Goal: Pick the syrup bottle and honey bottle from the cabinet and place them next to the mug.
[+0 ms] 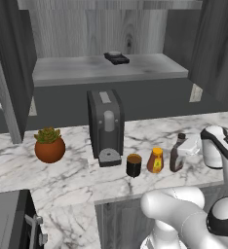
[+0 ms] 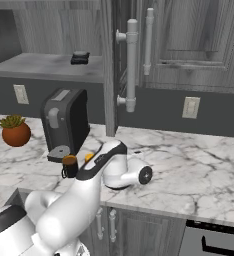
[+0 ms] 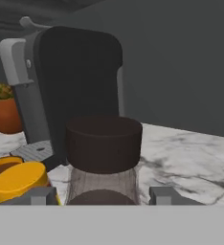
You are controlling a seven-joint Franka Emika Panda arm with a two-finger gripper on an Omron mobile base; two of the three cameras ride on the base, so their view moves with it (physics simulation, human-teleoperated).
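Observation:
The syrup bottle [image 1: 177,156], tall and dark brown, stands upright on the marble counter, at the right end of a row. My gripper [image 1: 186,146] is open around it from the right. In the hand view its dark cap [image 3: 104,143] rises between my two fingertips [image 3: 43,195]. The honey bottle [image 1: 156,160], with its orange cap [image 3: 20,179], stands just left of it. Left of that is the dark mug [image 1: 134,165], also seen in the right base view [image 2: 69,166]. Above, the cabinet [image 1: 135,68] holds a small dark object on its pale shelf.
A dark coffee machine [image 1: 105,125] stands right behind the mug. A terracotta plant pot [image 1: 49,147] sits further left. The counter's front edge runs just below the row. An open cabinet door with long handles [image 2: 132,65] hangs to the right.

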